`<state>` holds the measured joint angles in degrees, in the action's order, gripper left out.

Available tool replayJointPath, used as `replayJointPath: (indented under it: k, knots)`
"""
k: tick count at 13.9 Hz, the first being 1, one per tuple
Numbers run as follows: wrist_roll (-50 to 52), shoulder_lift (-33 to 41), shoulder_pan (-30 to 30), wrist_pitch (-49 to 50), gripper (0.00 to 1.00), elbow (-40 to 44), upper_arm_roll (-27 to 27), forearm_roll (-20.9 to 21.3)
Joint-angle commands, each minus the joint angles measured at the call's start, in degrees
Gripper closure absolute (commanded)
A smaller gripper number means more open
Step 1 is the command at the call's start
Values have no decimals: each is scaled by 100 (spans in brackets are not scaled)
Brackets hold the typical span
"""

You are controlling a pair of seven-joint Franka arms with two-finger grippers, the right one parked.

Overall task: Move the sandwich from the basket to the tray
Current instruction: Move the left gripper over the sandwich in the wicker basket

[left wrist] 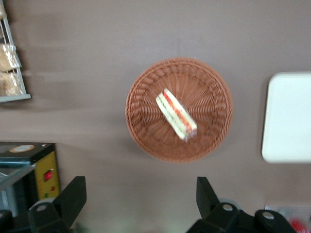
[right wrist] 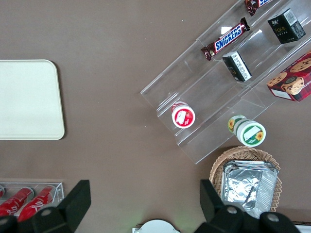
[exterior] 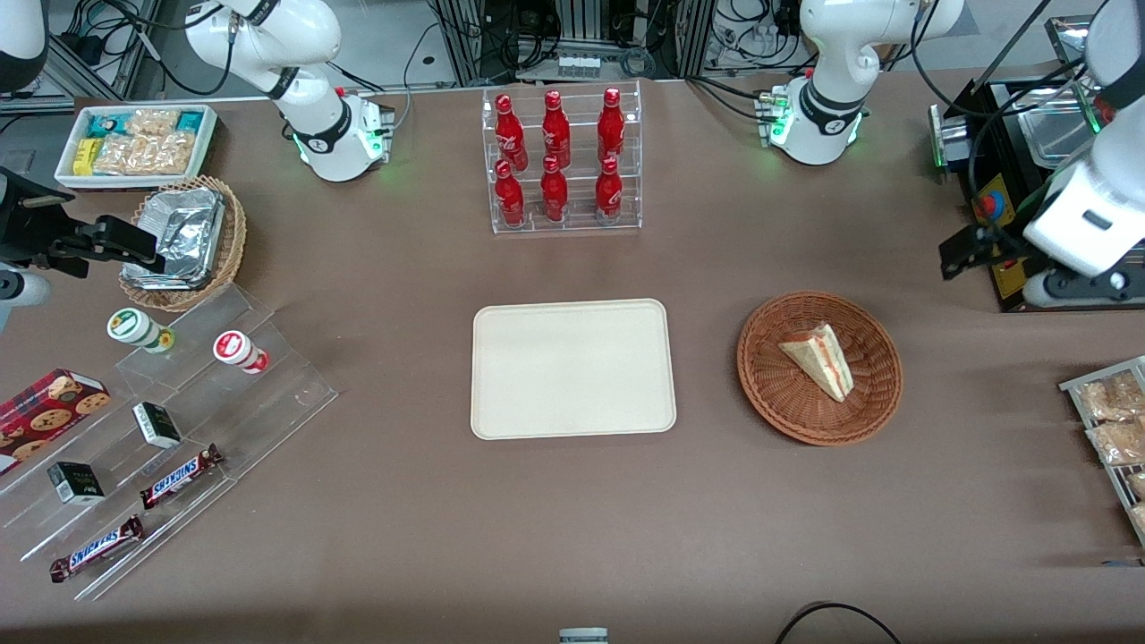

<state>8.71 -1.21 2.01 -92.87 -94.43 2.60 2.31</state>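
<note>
The sandwich [exterior: 818,358] [left wrist: 176,114], a pale bread wedge with red and green filling at its cut edge, lies in the round reddish-brown wicker basket [exterior: 760,385] [left wrist: 146,131]. The cream tray [exterior: 572,368] [left wrist: 289,116] [right wrist: 29,99] lies flat beside the basket, toward the parked arm's end, with nothing on it. My left gripper [exterior: 964,253] [left wrist: 141,194] hangs well above the table. It is farther from the front camera than the basket and toward the working arm's end. It is open, with only bare table between its fingers [left wrist: 73,194].
A clear rack of red bottles [exterior: 565,161] stands farther back than the tray. A black box with a red button [exterior: 993,210] and a wire rack of snack bags [exterior: 1114,429] sit at the working arm's end. Acrylic steps with snacks [exterior: 161,429], a foil-filled basket [exterior: 183,241] and a white bin [exterior: 134,143] are at the parked arm's end.
</note>
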Motion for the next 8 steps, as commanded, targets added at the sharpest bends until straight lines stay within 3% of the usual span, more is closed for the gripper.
replayJointPath:
  k: [1,8]
  knots:
    - [1259,313,-16,-1045,0,-1144,48,42]
    - [3661,666,54,-3499,0,-3378,83,-20]
